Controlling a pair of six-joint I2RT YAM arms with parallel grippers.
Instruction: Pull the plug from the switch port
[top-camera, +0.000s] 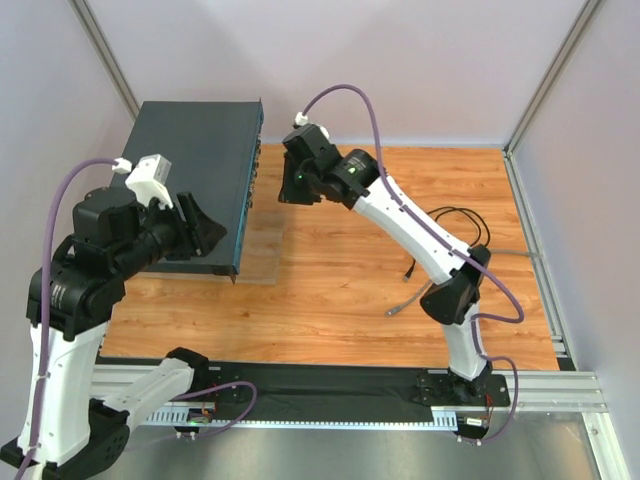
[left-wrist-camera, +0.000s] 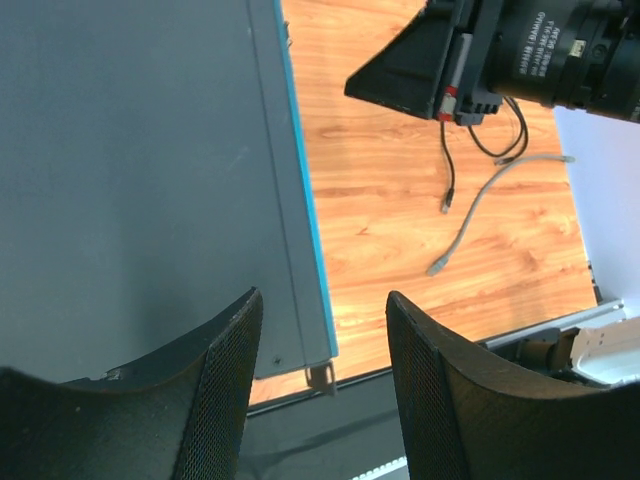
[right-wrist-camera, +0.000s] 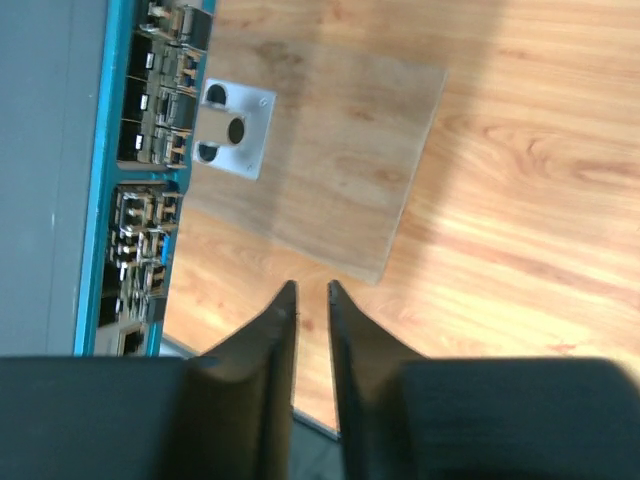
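Right jaws, slightly parted, hover beside the switch (right-wrist-camera: 45, 150) front edge.

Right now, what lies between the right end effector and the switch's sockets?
A clear sheet flat on the wooden table, with a small metal bracket by the switch; the right wrist view shows it, ahead of the right end effector.

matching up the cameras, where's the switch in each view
Top external: the switch lies flat at upper left.
Left wrist: its top fills the left half.
Right wrist: it runs down the left edge, ports facing right.
Shared landmark: the wooden table along its port side.
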